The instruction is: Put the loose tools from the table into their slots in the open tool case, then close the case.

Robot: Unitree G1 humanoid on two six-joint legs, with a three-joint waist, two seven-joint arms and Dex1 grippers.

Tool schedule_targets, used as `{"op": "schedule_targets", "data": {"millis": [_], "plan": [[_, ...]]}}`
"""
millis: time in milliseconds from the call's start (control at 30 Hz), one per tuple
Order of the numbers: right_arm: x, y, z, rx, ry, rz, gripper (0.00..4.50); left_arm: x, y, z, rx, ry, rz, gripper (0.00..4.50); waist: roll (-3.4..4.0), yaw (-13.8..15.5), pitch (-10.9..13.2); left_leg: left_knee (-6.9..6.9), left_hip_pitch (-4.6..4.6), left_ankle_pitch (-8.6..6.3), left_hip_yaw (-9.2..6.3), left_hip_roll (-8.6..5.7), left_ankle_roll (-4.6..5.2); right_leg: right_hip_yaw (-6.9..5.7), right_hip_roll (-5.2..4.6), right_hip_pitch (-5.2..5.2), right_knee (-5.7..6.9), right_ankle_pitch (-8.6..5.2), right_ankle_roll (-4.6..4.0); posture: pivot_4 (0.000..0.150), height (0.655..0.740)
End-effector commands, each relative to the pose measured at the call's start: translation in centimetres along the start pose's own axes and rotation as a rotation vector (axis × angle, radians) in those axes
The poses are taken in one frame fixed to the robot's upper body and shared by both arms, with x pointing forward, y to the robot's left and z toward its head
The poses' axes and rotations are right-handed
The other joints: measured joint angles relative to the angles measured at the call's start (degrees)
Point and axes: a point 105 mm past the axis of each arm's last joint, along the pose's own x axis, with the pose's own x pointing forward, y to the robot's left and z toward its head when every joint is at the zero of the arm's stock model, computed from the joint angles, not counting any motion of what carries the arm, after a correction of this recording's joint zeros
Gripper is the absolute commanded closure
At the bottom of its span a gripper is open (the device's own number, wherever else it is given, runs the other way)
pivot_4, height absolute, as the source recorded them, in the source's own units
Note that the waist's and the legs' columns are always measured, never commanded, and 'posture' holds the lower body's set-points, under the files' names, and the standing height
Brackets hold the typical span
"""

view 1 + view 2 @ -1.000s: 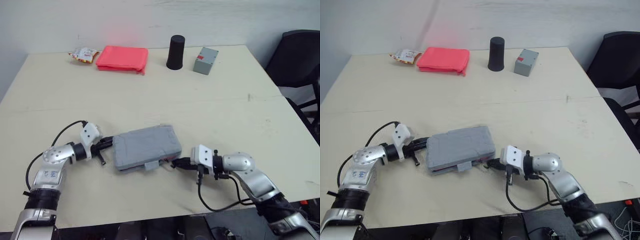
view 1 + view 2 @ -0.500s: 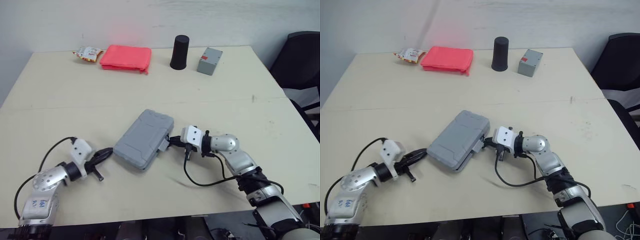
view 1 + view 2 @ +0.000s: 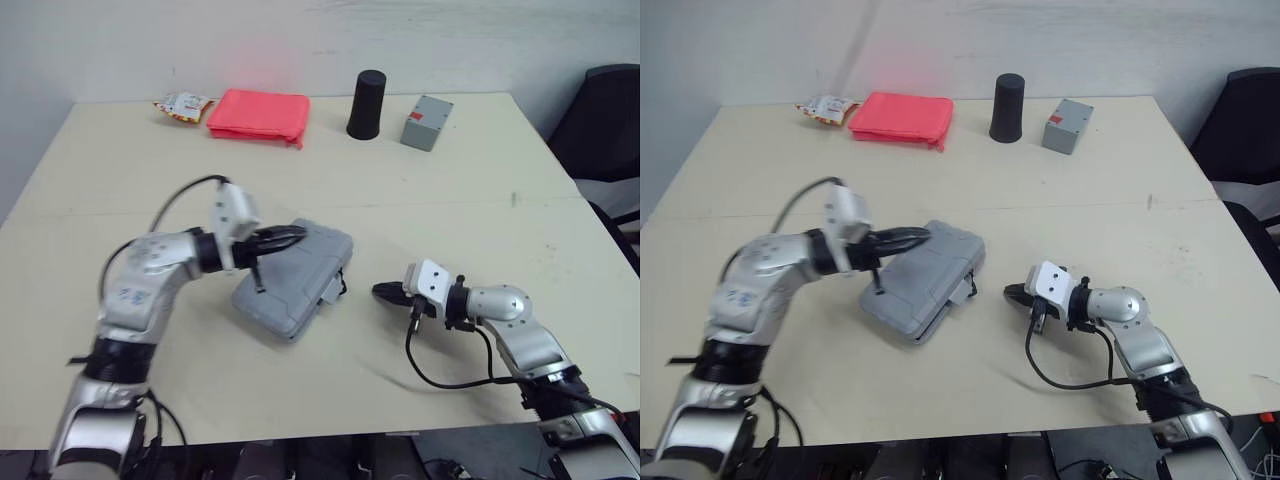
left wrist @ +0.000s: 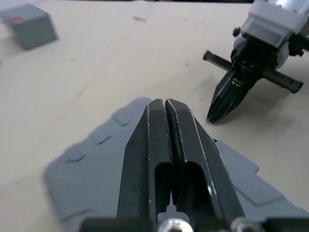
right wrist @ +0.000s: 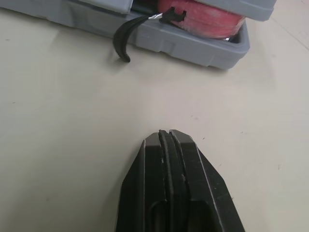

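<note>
The grey tool case (image 3: 300, 290) lies near the table's middle with its lid down. In the right wrist view the case (image 5: 193, 46) stands slightly ajar, with a red tool (image 5: 203, 17) inside and a black strap (image 5: 123, 41) sticking out of the gap. My left gripper (image 3: 296, 235) is shut and empty, its tips over the case's lid. My right gripper (image 3: 381, 291) is shut and empty, low over the table a short way right of the case, pointing at it. The left wrist view shows the right gripper (image 4: 224, 104) just beyond the case's edge.
Along the far edge sit a snack packet (image 3: 182, 105), a flat red case (image 3: 258, 115), a black cup (image 3: 368, 104) and a small grey box (image 3: 427, 122). A black chair (image 3: 610, 110) stands off the table's right side.
The case has turned on the table. My left gripper rose from the table left of the case to above its lid. My right gripper drew back from the case's right side.
</note>
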Motion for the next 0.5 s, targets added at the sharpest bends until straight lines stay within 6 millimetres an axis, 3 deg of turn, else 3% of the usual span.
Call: {"op": "schedule_targets", "data": {"millis": [33,100,167,267,400,500], "plan": [[-0.1,0.8,1.9,0.005,-0.053,0.007,4.5,1.9,-0.9,-3.1,-0.039,0.113,-0.073,4.48,-0.01,-0.1,0.0,-0.01,-0.01,0.0,-0.01,0.03,0.0,0.02,0.04,-0.02,-0.01,0.0,0.0,0.15,0.74],[0.0,1.2,2.5,0.019,-0.071,0.006,4.5,2.4,-1.5,-4.7,-0.047,0.15,-0.091,4.48,-0.01,0.0,0.0,0.03,-0.02,0.01,-0.1,0.1,-0.02,0.01,0.08,-0.02,0.0,0.0,0.0,0.15,0.74],[0.2,1.7,3.3,0.03,-0.095,0.007,4.5,2.5,-2.3,-7.9,-0.09,0.261,-0.094,4.48,0.0,0.3,0.0,0.06,0.07,0.01,-0.1,0.08,-0.02,0.08,0.04,0.04,0.03,0.0,-0.01,0.15,0.74],[1.0,1.9,4.7,0.062,-0.149,-0.026,4.5,2.1,-5.3,-12.2,-0.179,0.397,-0.122,4.48,-0.02,0.6,-0.6,0.11,0.17,0.0,-0.21,0.07,-0.02,0.22,-0.14,0.14,-0.04,-0.01,-0.01,0.15,0.74],[1.6,2.5,5.1,0.074,-0.16,-0.012,4.5,1.2,-6.5,-13.9,-0.159,0.484,-0.143,4.48,0.09,1.2,-1.6,0.08,0.41,-0.19,-0.43,-0.01,0.02,0.2,-0.68,0.45,-0.18,-0.04,-0.07,0.15,0.74],[2.2,3.0,5.0,0.087,-0.151,0.021,4.5,0.7,-6.6,-14.6,-0.228,0.522,-0.111,4.48,0.31,1.6,-2.3,-0.04,1.2,-0.83,-0.54,0.03,0.0,0.15,-0.71,1.13,-0.69,-0.05,-0.07,0.15,0.74]]}}
